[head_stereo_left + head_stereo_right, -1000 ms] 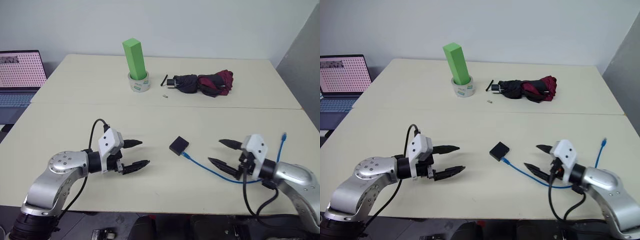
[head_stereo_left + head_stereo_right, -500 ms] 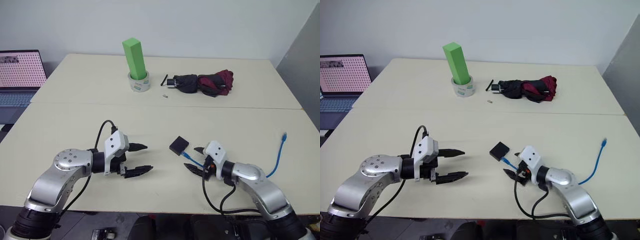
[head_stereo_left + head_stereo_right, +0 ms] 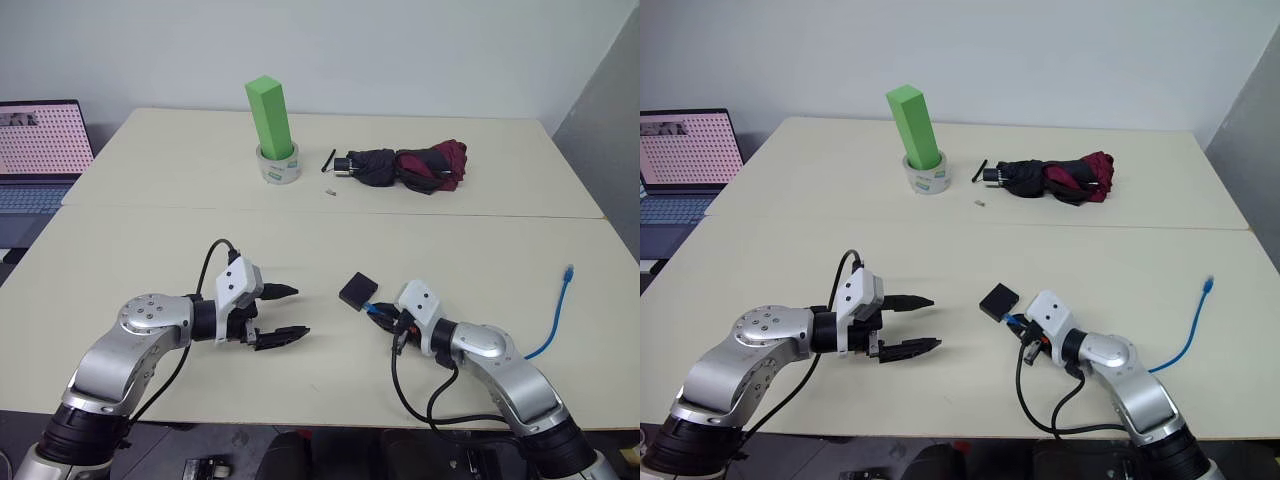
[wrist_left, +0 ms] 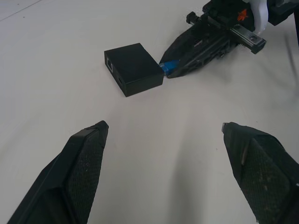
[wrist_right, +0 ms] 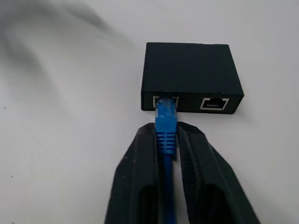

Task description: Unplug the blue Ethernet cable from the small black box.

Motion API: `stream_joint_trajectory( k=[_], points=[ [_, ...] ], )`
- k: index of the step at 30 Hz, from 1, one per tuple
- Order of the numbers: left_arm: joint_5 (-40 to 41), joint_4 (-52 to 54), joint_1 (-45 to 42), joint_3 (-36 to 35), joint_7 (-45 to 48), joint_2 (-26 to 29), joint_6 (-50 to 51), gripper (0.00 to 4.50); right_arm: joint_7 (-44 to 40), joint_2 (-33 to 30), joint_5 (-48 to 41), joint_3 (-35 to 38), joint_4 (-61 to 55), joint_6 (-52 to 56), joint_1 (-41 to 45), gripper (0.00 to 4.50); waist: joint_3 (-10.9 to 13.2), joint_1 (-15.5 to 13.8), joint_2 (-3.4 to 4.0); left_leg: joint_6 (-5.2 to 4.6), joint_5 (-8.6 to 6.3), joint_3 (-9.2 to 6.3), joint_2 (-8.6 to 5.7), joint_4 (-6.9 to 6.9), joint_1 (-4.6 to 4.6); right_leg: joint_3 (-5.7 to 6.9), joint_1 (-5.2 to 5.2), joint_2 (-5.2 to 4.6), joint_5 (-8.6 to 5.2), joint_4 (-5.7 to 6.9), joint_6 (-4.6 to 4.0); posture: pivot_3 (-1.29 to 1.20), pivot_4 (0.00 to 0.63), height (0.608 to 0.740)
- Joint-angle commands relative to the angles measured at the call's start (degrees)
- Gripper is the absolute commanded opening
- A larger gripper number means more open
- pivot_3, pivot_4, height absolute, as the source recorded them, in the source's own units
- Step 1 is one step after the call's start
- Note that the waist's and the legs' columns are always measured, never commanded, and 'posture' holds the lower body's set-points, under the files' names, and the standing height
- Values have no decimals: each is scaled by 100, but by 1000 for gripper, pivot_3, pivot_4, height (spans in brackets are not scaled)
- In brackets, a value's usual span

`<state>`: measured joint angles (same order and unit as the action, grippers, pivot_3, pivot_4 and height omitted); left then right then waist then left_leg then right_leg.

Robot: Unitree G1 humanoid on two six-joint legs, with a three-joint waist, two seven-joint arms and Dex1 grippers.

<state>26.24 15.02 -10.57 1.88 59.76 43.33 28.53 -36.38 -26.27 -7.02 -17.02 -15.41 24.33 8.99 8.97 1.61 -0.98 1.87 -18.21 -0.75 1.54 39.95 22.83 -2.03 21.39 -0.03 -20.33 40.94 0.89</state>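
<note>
The small black box (image 3: 358,290) lies flat on the table's near half. The blue Ethernet cable (image 5: 166,122) is plugged into one of two ports on the box (image 5: 191,74). My right gripper (image 5: 167,127) is shut on the cable just behind the plug, its tips close to the box. The cable's free end (image 3: 569,271) lies off to the right. My left gripper (image 3: 298,312) hovers open to the left of the box, holding nothing. The left wrist view has the box (image 4: 134,68) ahead of that gripper (image 4: 163,126), apart from it.
A green block (image 3: 270,112) stands in a tape roll (image 3: 279,167) at the back. A folded black-and-maroon umbrella (image 3: 408,166) lies to the right of it. A laptop (image 3: 35,150) sits off the table's left edge.
My right gripper moved left along the cable to the box and shut on the cable behind the plug. The left gripper stayed open and nearly still.
</note>
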Motion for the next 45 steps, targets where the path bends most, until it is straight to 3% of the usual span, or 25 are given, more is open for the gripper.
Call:
stream_joint_trajectory(
  k=[1, 8, 13, 26, 29, 41, 45],
  points=[
    [121, -123, -140, -69, -43, -90, 136, 4160, -197, -342, 494, -67, -197, -967, 201, 136, 0, 0, 1, 0, 0, 0, 0, 0, 1, -1, 1, 0, 0, -1, 0, 0, 150, 740],
    [1097, -284, -520, -373, -62, -426, 1163, 4160, -307, -1029, 1604, -191, 200, -3567, 867, 133, 2, 7, 1, 1, 0, 0, 1, 2, 1, 1, 2, 1, 0, 0, 0, 0, 150, 740],
    [1837, -462, -952, -664, -328, -819, 1902, 4160, -390, -1295, 1894, -217, 682, -5027, 1218, 131, 1, 0, -3, 2, 1, 0, 0, 6, 3, 3, 0, -1, 0, -1, 0, 0, 150, 740],
    [2394, -384, -1079, -584, -318, -1132, 2355, 4160, -482, -1116, 2016, -199, 783, -5655, 1322, 128, 1, 9, -2, 4, 2, 1, 3, 8, 1, 1, 0, -1, 0, 2, 0, 0, 150, 740],
    [2439, -397, -1097, -576, -300, -1183, 2320, 3734, -513, -1113, 1988, -173, 774, -5649, 1330, 128, 1, 8, -2, 4, 2, 1, 4, 8, 1, 2, 0, -1, 0, 2, 0, 0, 150, 740],
    [2321, -480, -1100, -397, -124, -1235, 2231, 876, -437, -1012, 1973, -130, 752, -5770, 1355, 127, 1, 9, -2, 4, 2, 1, 3, 8, 2, 1, 0, -1, 0, 1, 0, 0, 150, 740],
    [2263, -524, -1117, -366, -75, -1239, 2183, 779, -574, -1031, 1910, -184, 731, -5681, 1376, 127, 1, 9, -2, 4, 2, 1, 4, 8, 1, 2, 0, -1, 0, 1, 0, 0, 150, 740]
  ],
)
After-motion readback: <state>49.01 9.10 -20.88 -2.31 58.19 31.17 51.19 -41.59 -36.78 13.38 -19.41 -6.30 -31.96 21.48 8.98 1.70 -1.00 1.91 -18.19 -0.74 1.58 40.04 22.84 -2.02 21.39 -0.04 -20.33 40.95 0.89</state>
